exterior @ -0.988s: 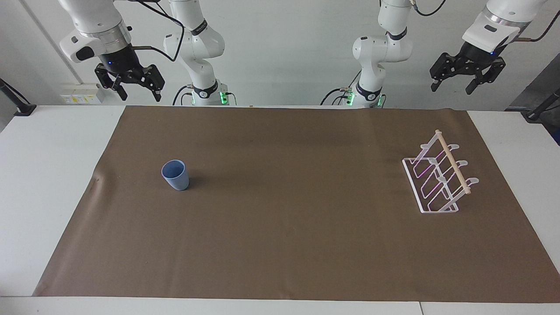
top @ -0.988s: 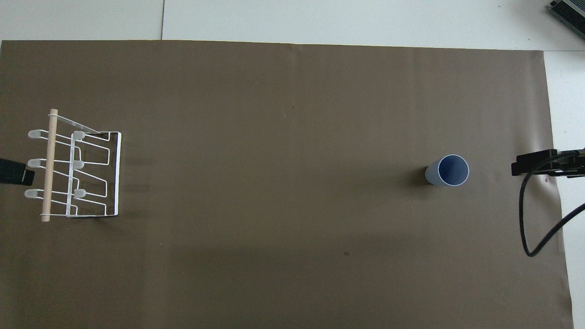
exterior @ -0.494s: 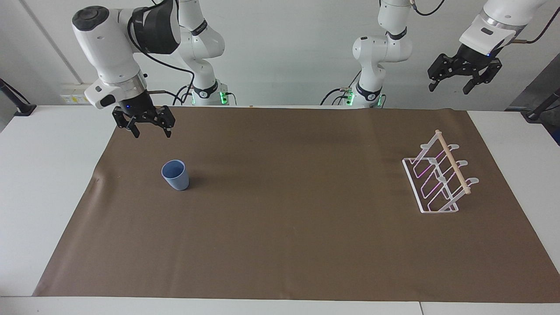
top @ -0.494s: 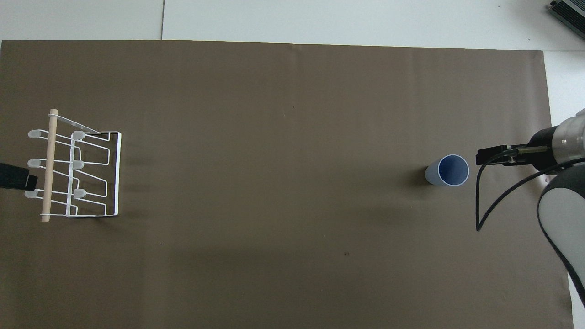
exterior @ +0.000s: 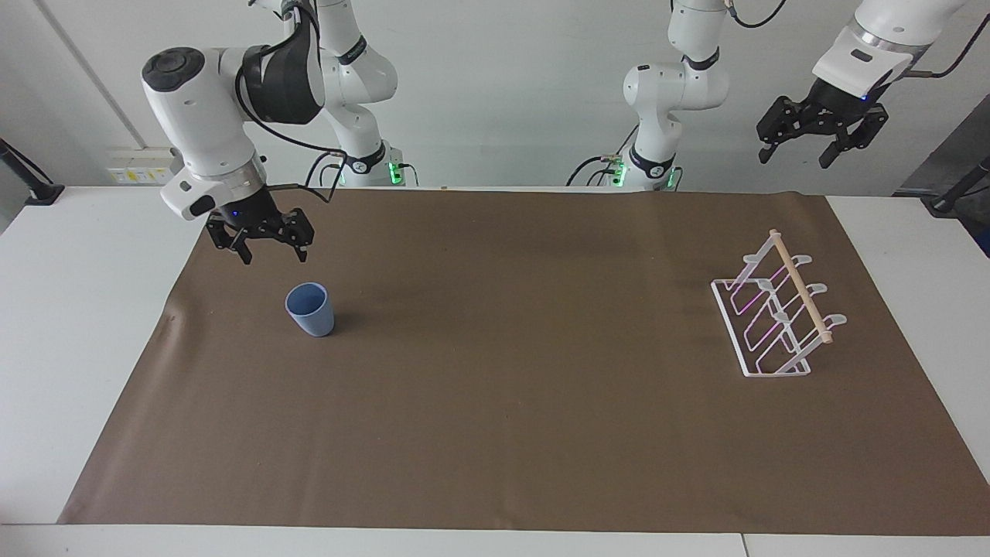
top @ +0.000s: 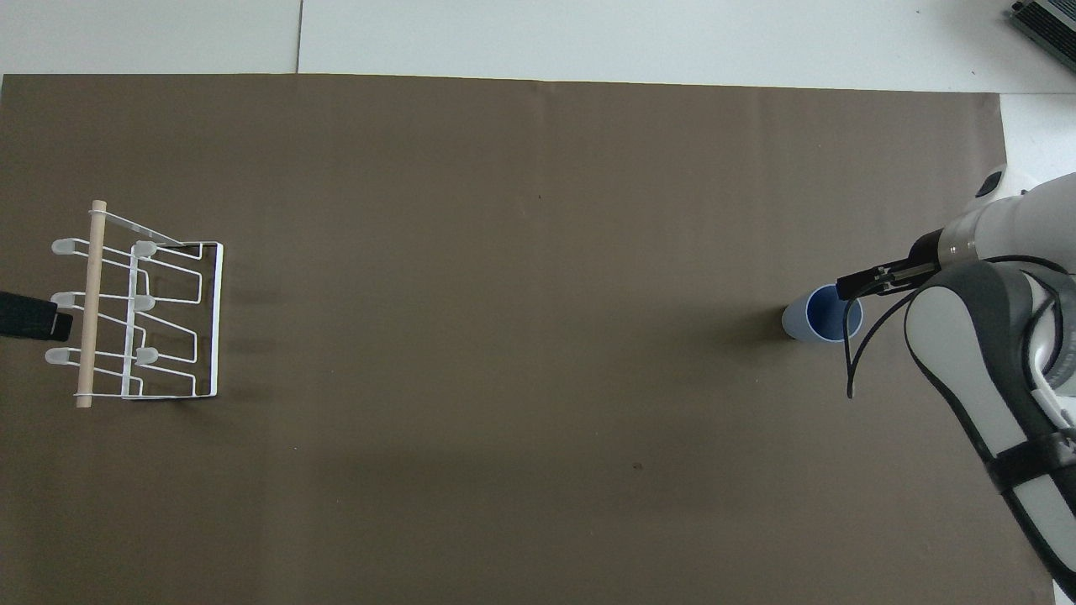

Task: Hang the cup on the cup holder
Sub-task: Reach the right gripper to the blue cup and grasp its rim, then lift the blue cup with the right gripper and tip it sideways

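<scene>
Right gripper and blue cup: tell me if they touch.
Apart. In the facing view the open right gripper hangs above the blue cup, with brown mat showing between them.

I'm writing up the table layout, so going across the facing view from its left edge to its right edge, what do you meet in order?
Right gripper, open and raised over the brown mat → cup, upright on the mat → cup holder → left gripper, open, waiting high up.

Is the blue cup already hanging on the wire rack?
No, the blue cup stands upright on the brown mat, well apart from the wire rack.
</scene>
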Robot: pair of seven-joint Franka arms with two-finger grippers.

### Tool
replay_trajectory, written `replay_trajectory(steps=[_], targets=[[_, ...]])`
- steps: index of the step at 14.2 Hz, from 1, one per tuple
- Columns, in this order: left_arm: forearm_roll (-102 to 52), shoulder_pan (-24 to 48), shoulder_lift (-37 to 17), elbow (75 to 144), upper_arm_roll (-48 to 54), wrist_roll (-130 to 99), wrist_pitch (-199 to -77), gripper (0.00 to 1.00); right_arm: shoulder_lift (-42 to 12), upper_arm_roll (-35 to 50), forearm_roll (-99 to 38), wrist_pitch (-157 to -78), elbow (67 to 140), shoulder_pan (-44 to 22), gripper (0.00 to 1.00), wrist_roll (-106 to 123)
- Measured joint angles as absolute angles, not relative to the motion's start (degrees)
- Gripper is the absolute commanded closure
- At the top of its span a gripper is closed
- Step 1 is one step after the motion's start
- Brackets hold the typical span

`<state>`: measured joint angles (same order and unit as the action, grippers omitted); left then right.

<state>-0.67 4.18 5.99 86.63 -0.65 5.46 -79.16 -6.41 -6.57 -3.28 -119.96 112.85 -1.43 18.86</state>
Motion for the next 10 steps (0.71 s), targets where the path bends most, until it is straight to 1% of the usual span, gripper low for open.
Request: replay_trajectory(steps=[4,7,8,10], targets=[[-0.7,4.2,6.0,86.8,-0.5,5.5,-79.2,0.0,-6.5,-6.5,-3.4,-123.2,116.8,-0.7,0.0,22.2],[-0.7,4.2,6.0,86.8,-0.5,5.5,-79.2,0.0,-6.4,-6.5,-3.4,-127.5,120.3,-0.7,0.0,23.1],[-0.7,4.2,6.0,86.8,-0.5,5.5,-79.2,0.0,-6.4,-6.5,-3.4,-128.0,121.0,-0.7,0.13,24.1],[-0.7,4.2,6.0,86.9,-0.5,5.5,-79.2,0.0,-6.4,-6.5,-3.4,-128.5,121.6,-0.7,0.54,25.2]])
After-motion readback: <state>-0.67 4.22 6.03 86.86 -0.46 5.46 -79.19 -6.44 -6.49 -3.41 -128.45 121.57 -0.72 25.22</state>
